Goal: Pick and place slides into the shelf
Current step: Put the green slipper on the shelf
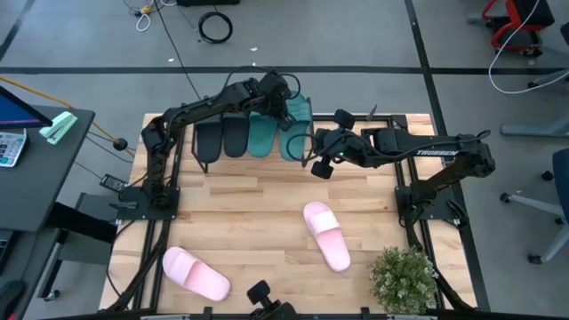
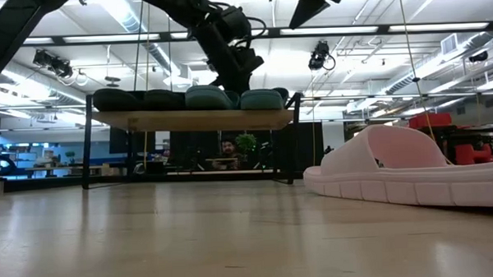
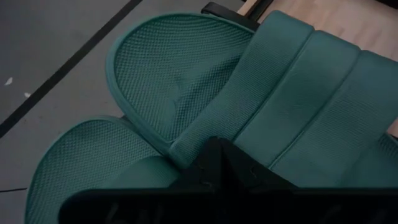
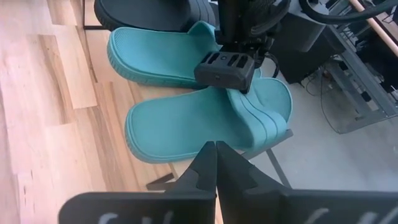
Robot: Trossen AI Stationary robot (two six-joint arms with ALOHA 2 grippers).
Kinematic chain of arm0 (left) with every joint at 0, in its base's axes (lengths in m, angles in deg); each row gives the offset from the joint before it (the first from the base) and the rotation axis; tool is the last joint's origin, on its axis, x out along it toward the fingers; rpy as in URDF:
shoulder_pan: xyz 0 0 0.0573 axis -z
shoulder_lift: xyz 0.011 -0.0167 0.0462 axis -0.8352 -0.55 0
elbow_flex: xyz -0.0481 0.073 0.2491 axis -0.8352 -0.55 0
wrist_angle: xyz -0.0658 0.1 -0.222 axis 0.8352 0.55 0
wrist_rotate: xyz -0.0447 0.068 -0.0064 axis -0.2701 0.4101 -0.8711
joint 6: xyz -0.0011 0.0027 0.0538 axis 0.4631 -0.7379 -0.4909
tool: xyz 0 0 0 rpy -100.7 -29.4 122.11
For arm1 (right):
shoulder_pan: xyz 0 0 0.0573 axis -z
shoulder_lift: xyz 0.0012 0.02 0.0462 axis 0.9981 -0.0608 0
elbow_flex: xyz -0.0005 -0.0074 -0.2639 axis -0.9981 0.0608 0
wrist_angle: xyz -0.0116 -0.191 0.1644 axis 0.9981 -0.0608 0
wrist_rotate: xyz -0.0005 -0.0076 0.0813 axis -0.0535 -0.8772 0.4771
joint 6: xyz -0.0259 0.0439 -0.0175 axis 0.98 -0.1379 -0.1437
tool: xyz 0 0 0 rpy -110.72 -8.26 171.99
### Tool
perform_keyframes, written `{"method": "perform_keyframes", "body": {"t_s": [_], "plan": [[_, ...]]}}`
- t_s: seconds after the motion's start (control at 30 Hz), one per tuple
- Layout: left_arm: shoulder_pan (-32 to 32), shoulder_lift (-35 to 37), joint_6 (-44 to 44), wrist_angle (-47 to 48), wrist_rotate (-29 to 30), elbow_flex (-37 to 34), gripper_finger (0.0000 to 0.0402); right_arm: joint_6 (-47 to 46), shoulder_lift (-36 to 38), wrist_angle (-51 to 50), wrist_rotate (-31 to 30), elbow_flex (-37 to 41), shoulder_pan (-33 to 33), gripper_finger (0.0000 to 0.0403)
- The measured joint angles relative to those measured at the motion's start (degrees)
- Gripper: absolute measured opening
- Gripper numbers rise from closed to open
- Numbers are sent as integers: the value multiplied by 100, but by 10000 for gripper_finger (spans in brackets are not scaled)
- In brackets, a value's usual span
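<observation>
The shelf [image 2: 188,120] stands at the table's far side. On its plank top lie two black slides [image 1: 222,138] and two teal slides, side by side. My left gripper [image 3: 211,146] reaches over the shelf and is shut against the rightmost teal slide [image 4: 199,124], next to the other teal slide [image 4: 161,56]. My right gripper [image 1: 318,167] hangs shut and holds nothing, just in front of the shelf's right end. Two pink slides [image 1: 326,236] [image 1: 196,274] lie sole-down on the table nearer the front. My left gripper touches the edge of the teal slide's strap [image 3: 186,140] with its two shut fingers. It comes from above, slanting down. In the right wrist view the gripper's body hides the fingertips. The slide lies level with its sole on the shelf top at the right end [image 2: 261,98].
A small potted plant [image 1: 404,280] stands at the table's near right corner. Bare tabletop lies between the shelf and the two pink slides. The shelf's thin black legs [image 2: 294,145] stand at its corners. A person shows in the room beyond the shelf.
</observation>
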Motion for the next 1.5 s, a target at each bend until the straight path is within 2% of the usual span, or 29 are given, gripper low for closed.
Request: {"method": "perform_keyframes", "body": {"t_s": [0.13,0.27,0.67,0.87,0.97,1.07,1.23,1.5], "plan": [[0,2,33,56,-33,0,1,0,0,-15,1,0,-1,5],[0,-59,90,54,-309,11,0,-4,0,-27,0,0,-2,4],[129,-67,157,126,-325,17,0,-148,0,-111,138,0,0,3],[167,353,158,475,-353,187,8,88,-10,-103,232,0,239,2],[164,638,156,800,-312,504,4,125,-38,-58,666,12,515,2],[144,884,123,1050,-211,929,3,380,-85,407,1337,132,838,1],[140,1000,-1,1723,213,1694,10,772,-90,1807,2060,545,1521,1],[208,1034,-189,1820,272,2689,6,769,-583,2852,3803,874,2781,0]]}}
